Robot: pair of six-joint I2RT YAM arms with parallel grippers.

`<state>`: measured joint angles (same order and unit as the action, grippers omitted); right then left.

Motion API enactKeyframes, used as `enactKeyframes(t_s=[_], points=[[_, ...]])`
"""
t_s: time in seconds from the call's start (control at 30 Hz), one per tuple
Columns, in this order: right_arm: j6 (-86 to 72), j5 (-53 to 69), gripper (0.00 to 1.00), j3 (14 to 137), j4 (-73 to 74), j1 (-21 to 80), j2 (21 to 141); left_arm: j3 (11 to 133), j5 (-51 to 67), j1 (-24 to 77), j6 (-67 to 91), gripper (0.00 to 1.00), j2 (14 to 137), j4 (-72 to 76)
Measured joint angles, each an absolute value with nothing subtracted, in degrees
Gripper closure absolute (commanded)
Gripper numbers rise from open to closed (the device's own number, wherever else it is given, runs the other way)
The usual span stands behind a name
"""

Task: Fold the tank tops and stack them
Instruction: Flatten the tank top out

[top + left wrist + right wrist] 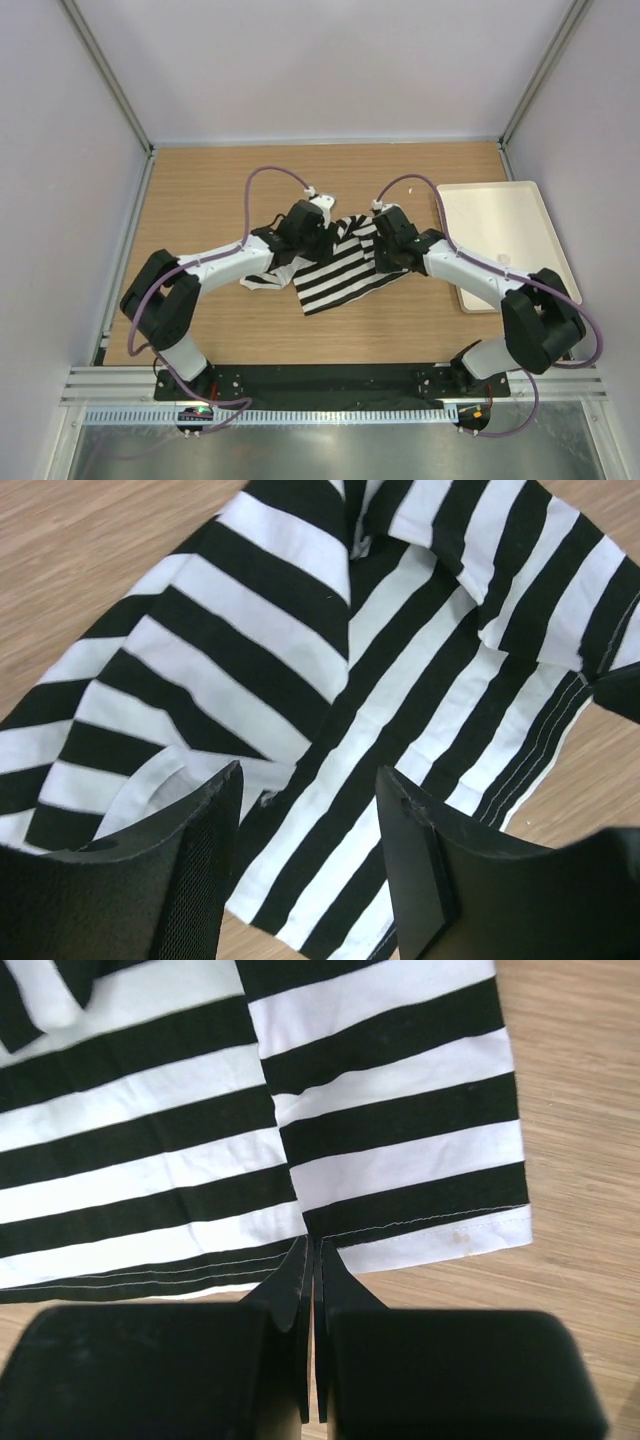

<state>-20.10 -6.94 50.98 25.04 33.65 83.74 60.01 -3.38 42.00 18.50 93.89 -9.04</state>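
Your tank top (335, 270) lies near the middle of the table (200, 200), between the two arms and well apart from the white tray (500, 230) on the right. It is not spread flat. It sits rumpled, with one flap trailing toward the left arm and the broader striped panel angled toward the near edge.

The left wrist view shows the bold black and white stripes running in different directions where layers overlap, with a fold line crossing the cloth and a stitched hem at the right.

Your left end effector (310, 780) is open, its two fingers spread over the striped cloth. Your right end effector (310, 1250) is closed, with its fingertips meeting right at the stitched white hem where two layers of the top overlap. You cannot tell from these views whether any cloth is caught between them.
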Motion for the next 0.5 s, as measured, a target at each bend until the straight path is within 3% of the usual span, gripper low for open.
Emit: enactKeyframes(t_s=[0.23,0.37,0.5], points=[[-21.6,-7.6,0.99,49.8,24.3,33.5,77.7,67.7,-4.0,44.6,15.6,0.44,104.2,-10.2],[-22.6,-7.5,0.99,48.4,23.8,33.2,76.1,72.1,-6.7,45.0,14.8,0.62,108.7,-12.0],[-23.0,-7.5,0.99,47.4,23.6,32.7,75.9,74.4,-11.7,45.0,14.9,0.93,111.2,-14.1]])
